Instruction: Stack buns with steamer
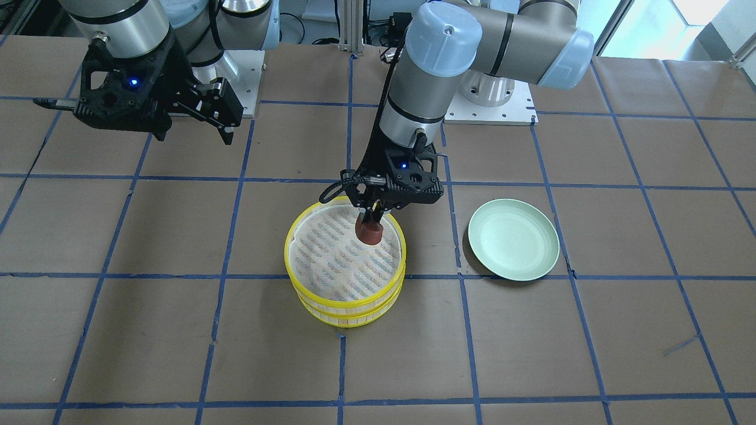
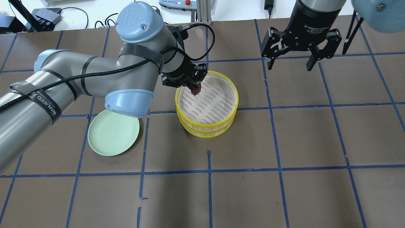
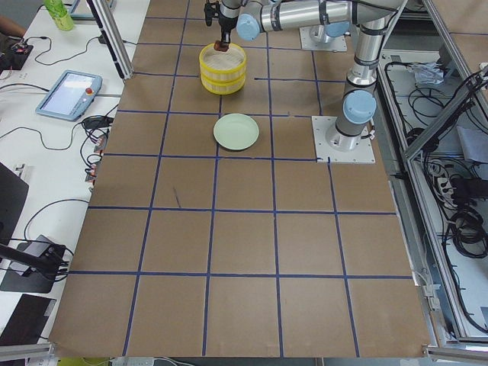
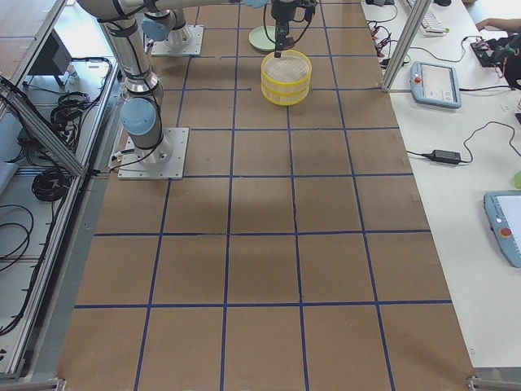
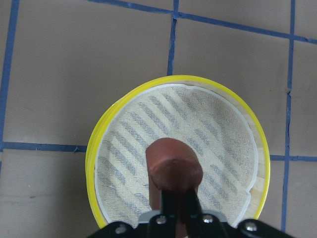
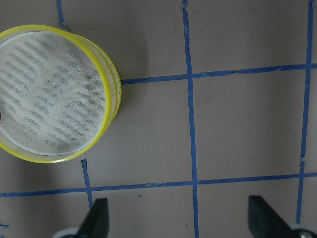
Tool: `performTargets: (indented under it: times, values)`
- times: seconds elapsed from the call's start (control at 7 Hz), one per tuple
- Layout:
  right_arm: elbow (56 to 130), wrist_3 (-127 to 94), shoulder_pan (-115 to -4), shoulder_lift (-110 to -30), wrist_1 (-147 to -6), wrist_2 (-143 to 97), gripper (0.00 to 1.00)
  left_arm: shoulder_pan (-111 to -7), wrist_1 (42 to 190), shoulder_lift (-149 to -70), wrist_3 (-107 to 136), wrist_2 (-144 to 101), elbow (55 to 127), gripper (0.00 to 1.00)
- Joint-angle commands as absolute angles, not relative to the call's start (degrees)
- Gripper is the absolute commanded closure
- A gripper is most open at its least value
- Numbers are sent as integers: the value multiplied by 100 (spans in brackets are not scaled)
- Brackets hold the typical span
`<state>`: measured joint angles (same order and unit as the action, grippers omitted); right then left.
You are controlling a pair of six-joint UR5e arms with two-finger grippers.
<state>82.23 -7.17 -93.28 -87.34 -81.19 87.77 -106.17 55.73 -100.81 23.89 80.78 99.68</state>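
Two fingers [image 5: 167,206] of the left gripper [image 1: 372,213] are clamped on the reddish-brown bun [image 5: 173,166], holding it low over the cloth liner [image 5: 208,124] of the yellow steamer [image 1: 348,310], near the middle. Can't tell if it's touching. A pale green plate [image 1: 514,239] sits just beside the steamer. The right gripper [image 2: 289,67] hangs well apart, fingers spread wide, nothing in it.

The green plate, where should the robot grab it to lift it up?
The green plate lies flat and shallow on the table, so probably pinch its upturned rim from straight above, one finger inside, one outside.
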Motion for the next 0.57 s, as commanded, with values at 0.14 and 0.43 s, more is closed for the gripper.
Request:
performTargets:
  times: [0.14, 0.43]
  values:
    - [8297, -712, -9325, -8780, -8104, 8789, 0, -10608, 5651, -10142, 1710, 8409, 10001, 0]
    - [8297, -738, -9360, -8780, -8121, 8780, 0, -10582, 5660, -10151, 1618, 8473, 9941, 0]
